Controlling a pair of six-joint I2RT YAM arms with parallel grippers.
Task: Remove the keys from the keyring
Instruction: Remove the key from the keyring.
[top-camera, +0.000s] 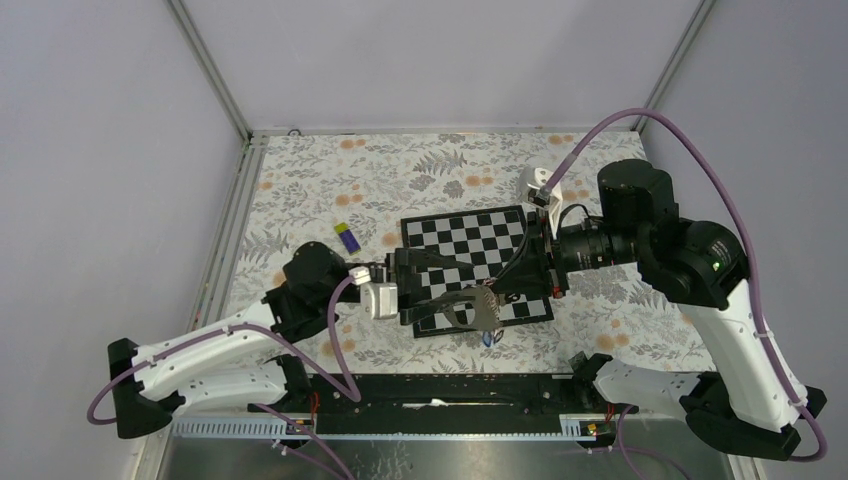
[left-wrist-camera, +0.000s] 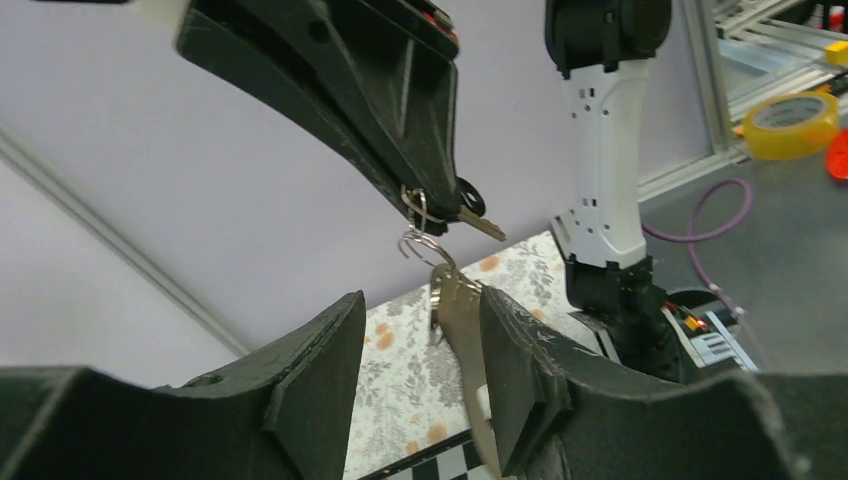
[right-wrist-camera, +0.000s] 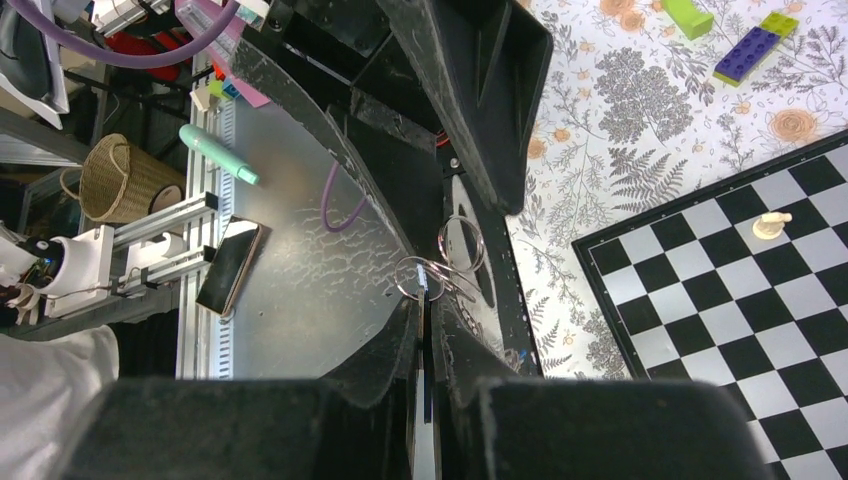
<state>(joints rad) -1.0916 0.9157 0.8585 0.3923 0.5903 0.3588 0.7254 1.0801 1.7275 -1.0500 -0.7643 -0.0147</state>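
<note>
Silvery, likely slick keys sit clenched in the right pincer; the released left pincer should pinch the floppy keyring near its ring.

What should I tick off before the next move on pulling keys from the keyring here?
1. Right gripper shut on the keyring's bright metal ring: ok.
2. Left gripper gripping the floppy grey fabric strap: not ok; jaws apart, strap lies against one finger.
3. Small silvery metal key off the ring: cannot tell; it juts from the right gripper's tip.
4. Key count: cannot tell.
5. Pale chess pawn apart from both grippers: ok.
</note>
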